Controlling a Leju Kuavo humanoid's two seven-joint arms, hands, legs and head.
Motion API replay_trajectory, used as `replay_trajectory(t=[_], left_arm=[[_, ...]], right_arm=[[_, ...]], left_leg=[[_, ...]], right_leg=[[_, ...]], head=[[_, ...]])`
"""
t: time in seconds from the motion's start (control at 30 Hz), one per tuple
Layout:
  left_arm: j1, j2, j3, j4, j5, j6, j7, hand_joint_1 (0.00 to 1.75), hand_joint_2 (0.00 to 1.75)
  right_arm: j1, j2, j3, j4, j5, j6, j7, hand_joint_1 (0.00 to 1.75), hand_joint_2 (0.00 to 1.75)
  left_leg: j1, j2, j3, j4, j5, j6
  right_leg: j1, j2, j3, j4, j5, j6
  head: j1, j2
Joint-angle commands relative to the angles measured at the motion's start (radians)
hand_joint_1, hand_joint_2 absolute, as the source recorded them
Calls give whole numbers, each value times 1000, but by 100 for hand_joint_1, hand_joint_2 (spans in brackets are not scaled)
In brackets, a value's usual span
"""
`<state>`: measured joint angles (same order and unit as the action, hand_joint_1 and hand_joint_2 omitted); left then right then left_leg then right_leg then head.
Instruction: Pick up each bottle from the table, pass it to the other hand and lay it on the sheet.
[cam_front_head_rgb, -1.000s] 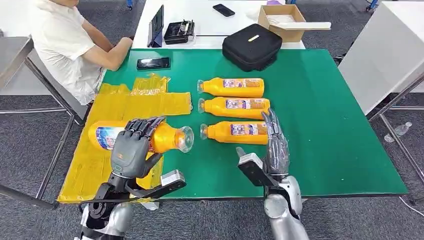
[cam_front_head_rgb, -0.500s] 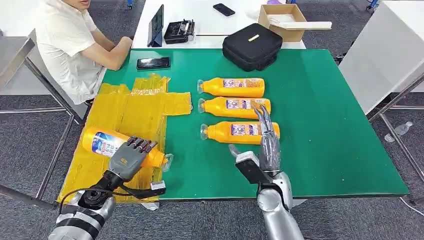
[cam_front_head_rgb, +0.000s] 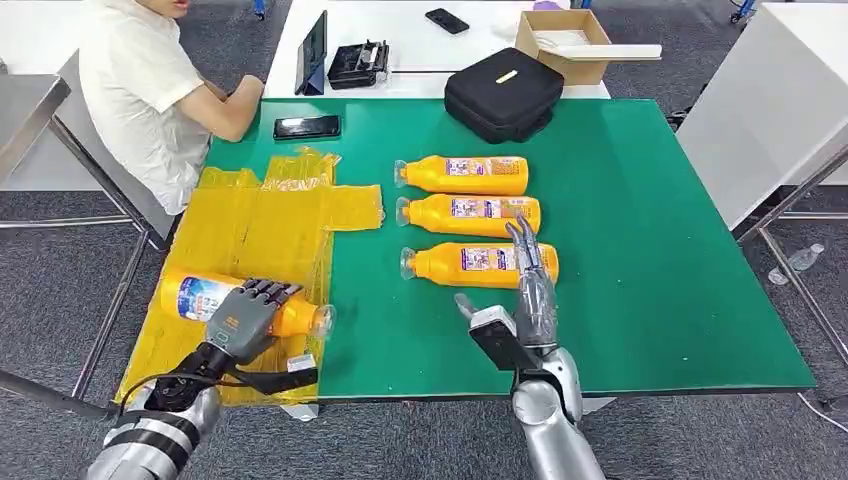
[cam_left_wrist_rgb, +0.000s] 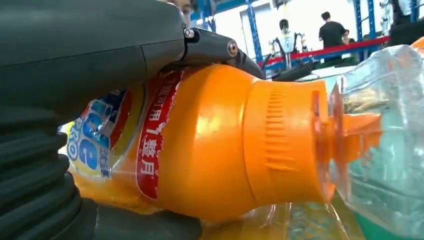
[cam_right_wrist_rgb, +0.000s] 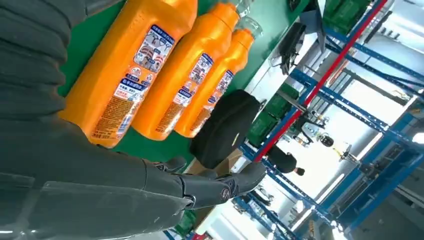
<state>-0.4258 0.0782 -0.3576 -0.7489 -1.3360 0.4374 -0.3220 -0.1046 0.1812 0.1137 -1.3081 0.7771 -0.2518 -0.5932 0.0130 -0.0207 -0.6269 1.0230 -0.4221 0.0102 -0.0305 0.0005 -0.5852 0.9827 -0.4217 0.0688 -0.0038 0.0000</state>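
My left hand grips an orange bottle with a blue label, low over the near end of the yellow sheet. Up close, that bottle lies across my left hand, its clear cap over the plastic sheet. Three more orange bottles lie in a row on the green table: far, middle and near. My right hand stands open with fingers straight, just in front of the near bottle. From the wrist, the same three bottles lie past my right hand.
A person in a white shirt sits at the table's far left corner beside a black phone. A black case lies at the table's back edge. A cardboard box and other items stand on the white table behind.
My left hand has carried the bottle down and to the left, from above the table's edge of the sheet to low over the sheet's near end. My right hand has shifted slightly to the left.
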Motion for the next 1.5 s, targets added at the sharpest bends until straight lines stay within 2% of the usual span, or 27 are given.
replay_trajectory(t=[0.03,0.07,0.17,0.3,0.5,0.7,0.77,0.83,0.9,0.93,0.97,1.0,1.03,1.07,1.2,1.5], left_arm=[[-21,-63,89,127,43,-125,46,0,175],[-22,-69,103,128,59,-141,48,0,175],[-37,-84,131,150,97,-216,52,0,175],[-56,-76,141,207,132,-272,38,0,175],[-66,-81,150,240,161,-263,27,0,175],[-61,-96,129,188,156,-221,8,0,175],[-47,-98,116,141,151,-182,-6,0,175],[-16,-118,113,45,149,-119,-19,0,175],[56,-164,113,-175,150,-134,-3,0,175],[97,-188,106,-300,150,-86,-31,0,175],[125,-197,84,-402,123,-134,17,0,175],[130,-198,78,-423,120,-148,28,0,175],[150,-210,67,-489,121,-60,-18,0,175],[170,-223,49,-566,108,-39,-27,0,175],[189,-229,1,-658,82,-34,-27,0,175],[189,-222,-53,-691,46,4,-37,0,175]], right_arm=[[-28,-5,3,86,9,-2,-11,0,175],[-29,-6,5,89,11,-3,-13,0,175],[-44,-10,3,115,5,-3,-21,0,175],[-69,-12,6,159,-4,4,-37,0,175],[-76,-13,5,176,-10,1,-44,0,175],[-65,-13,7,158,-12,4,-43,0,175],[-57,-13,6,148,-13,3,-41,0,175],[-38,-10,0,125,-10,-2,-32,0,175],[2,-3,-11,73,2,-8,-13,0,175],[16,0,-16,55,15,-9,3,0,175],[26,2,-19,38,21,-5,8,0,175],[27,3,-20,36,22,-4,8,0,175],[30,9,-23,28,29,0,15,0,175],[30,15,-21,17,39,7,26,0,175],[21,23,-14,17,45,15,35,0,175],[11,26,-5,24,48,19,38,0,175]], left_leg=[[1,3,6,-2,-1,0],[0,1,4,-1,0,0],[0,4,7,-2,0,0],[0,3,9,-2,0,0],[0,4,14,-3,0,0],[0,5,15,-3,1,0],[1,8,14,-5,2,0],[1,5,14,-3,1,0],[0,-1,15,-2,0,1],[0,-1,14,-1,0,1],[0,-3,13,-1,0,1],[0,-3,12,0,0,1],[0,-3,10,2,-1,1],[0,-3,7,1,0,1],[-1,3,4,2,-3,0],[-1,2,2,0,-1,0]], right_leg=[[2,1,6,-3,0,-5],[0,1,4,-1,0,-2],[1,2,7,-2,1,-4],[0,2,9,-2,1,-3],[1,3,14,-3,2,-4],[2,3,15,-4,3,-6],[3,4,13,-5,4,-9],[2,2,14,-4,3,-7],[0,-2,16,-2,0,-3],[1,-2,15,-2,0,-3],[1,-4,15,-2,-1,-4],[1,-4,13,-2,-1,-4],[2,-5,12,0,-2,-4],[0,-4,9,0,-1,-2],[0,1,4,1,-1,-3],[1,1,1,0,0,-1]], head=[[0,0],[0,0],[0,0],[0,0],[0,0],[0,0],[0,0],[0,0],[0,0],[0,0],[0,0],[0,0],[0,0],[0,0],[0,0],[0,0]])
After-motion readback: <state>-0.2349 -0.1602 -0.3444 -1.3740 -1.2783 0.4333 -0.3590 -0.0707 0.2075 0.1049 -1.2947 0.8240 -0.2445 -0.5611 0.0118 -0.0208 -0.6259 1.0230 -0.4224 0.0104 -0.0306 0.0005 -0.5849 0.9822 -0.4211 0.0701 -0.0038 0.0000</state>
